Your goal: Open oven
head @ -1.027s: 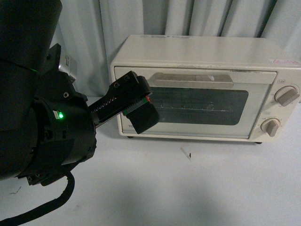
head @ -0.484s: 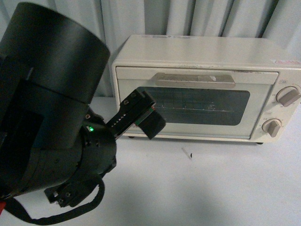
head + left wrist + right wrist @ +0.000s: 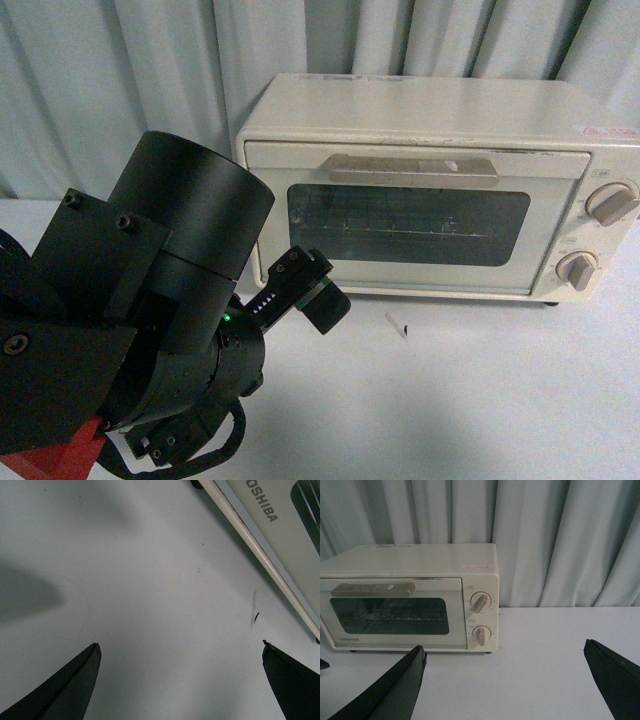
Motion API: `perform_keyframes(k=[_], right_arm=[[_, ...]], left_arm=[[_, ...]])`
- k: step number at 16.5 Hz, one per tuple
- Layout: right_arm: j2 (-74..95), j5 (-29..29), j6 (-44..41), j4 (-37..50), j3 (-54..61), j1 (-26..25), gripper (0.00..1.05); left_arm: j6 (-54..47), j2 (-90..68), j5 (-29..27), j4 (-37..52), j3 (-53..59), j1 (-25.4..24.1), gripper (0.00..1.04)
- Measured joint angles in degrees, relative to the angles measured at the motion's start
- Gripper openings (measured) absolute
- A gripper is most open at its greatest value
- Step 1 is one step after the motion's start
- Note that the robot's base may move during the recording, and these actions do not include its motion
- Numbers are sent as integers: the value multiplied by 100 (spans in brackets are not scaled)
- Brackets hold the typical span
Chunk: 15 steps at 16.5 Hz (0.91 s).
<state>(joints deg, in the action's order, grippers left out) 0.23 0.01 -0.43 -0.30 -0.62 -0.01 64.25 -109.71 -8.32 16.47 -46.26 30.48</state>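
The oven (image 3: 430, 110) sits shut at the back of the table (image 3: 480, 400), its bar handle (image 3: 414, 168) running sideways along the door's top, above and right of your nearer left gripper (image 3: 318, 292), whose jaws gape wide, as do the right gripper's (image 3: 505, 647).

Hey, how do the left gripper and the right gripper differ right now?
The left gripper points down at the table beside the oven's lower front edge; the right gripper faces the whole oven from farther back. The left gripper shows in the front view; the right gripper does not. Both are open, empty and clear of the oven.
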Motion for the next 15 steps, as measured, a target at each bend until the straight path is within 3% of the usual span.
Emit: perform_keyframes(k=[7, 15], right_arm=[[0, 0, 0, 2, 0, 0, 98], [0, 0, 0, 2, 0, 0, 98]], left_arm=[[-20, -192, 85, 177, -61, -122, 98], [-22, -417, 20, 332, -33, 103, 98]])
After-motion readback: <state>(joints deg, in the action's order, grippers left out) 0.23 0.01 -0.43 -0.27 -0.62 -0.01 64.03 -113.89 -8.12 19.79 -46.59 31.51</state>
